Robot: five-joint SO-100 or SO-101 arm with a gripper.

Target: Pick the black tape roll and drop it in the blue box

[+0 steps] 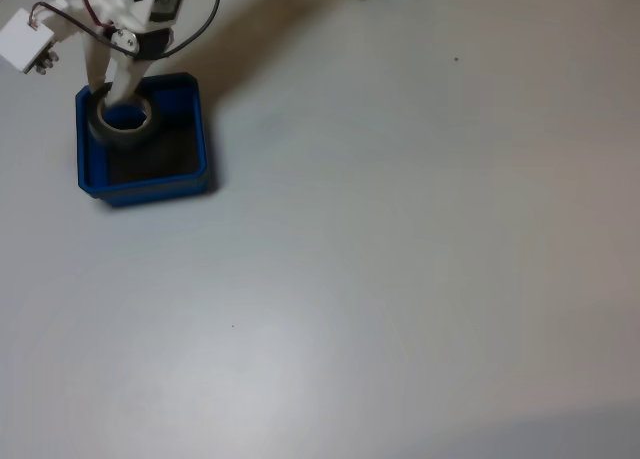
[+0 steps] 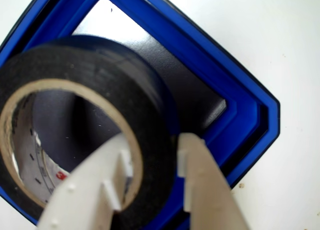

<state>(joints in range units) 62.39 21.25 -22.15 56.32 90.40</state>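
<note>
One black tape roll (image 1: 124, 120) and one blue box (image 1: 143, 186) were counted, in the upper left of the fixed view. The roll was pinched through its wall by the gripper (image 2: 152, 162), one finger inside the core, held over the box's dark floor. The white table (image 1: 400, 279) lay open to the right.

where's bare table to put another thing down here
Nearly all the table is bare: everything right of and below the blue box in the fixed view. The top left corner is crowded: the gripper holds the black tape roll over the box, and the arm's own small white camera mount sticks out beside it.
</note>
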